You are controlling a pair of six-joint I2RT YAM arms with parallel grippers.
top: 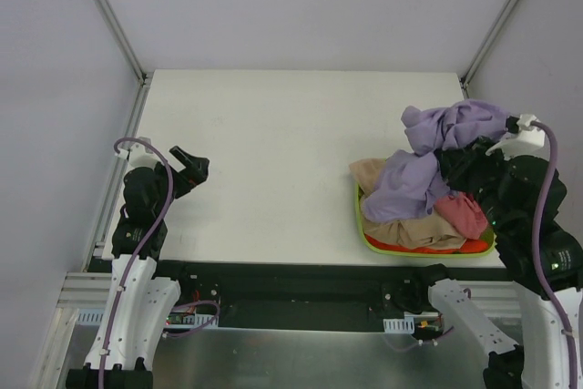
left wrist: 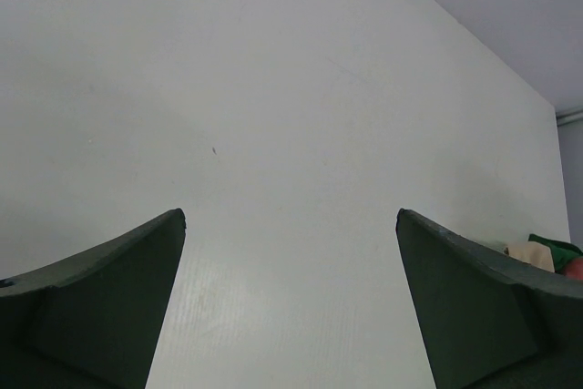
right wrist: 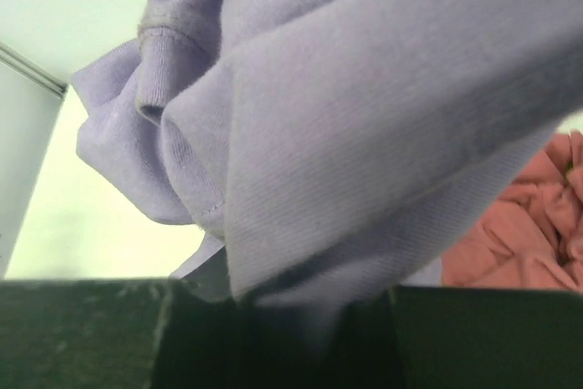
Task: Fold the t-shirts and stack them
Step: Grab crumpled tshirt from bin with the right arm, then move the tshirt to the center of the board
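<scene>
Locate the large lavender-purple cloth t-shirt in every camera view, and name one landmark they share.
Top external: the lavender-purple t-shirt is at right, heaped over the lime-green plastic basket.
Left wrist: not in it.
Right wrist: the t-shirt fills most of the frame.
Shared landmark: the white table.

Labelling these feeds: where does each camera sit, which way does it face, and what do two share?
Top external: above, behind the arms, looking down on the table; both arms show.
Left wrist: on the left arm, facing across the table; open left gripper shows.
Right wrist: on the right arm, close on the lavender t-shirt its right gripper clamps.
Shared: top and right wrist show that shirt.
</scene>
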